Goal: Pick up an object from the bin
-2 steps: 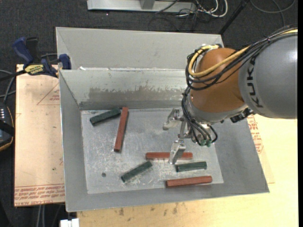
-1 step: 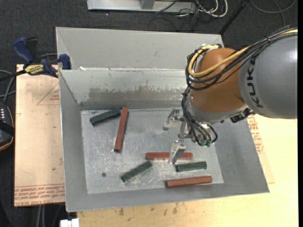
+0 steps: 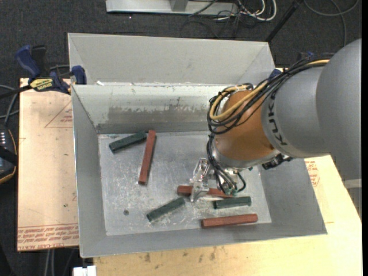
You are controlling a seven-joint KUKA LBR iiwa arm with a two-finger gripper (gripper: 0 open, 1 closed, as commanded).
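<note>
- A grey metal bin [image 3: 87, 171] is seen from above, with six slim bars scattered on its floor.
- The arm [image 3: 322, 108] is seen reaching in from the right, and the pincer [image 3: 195, 193] is lowered close to the floor in the right half of the bin.
- A red bar [image 3: 184, 190] is found directly at the pincer tip. Its long axis runs roughly left to right, tilted slightly down toward the right, and its left end pokes out just left of the pincer.
- This red bar is judged to be the likely thing to be picked, with little or no sideways travel needed.
- Whether the pincer is released or clenched cannot be told, nor whether the red bar is touched.
- The middle of the red bar is hidden behind the pincer and its cables.
- A right green bar [image 3: 232, 202] lies just beside the red bar's right end, and a low red bar [image 3: 229, 220] lies just below that.
- A left green bar [image 3: 165, 209] lies near, down and to the left, slanted.
- A long red bar [image 3: 147, 157] and a far green bar [image 3: 127, 142] lie well apart, at upper left.
</note>
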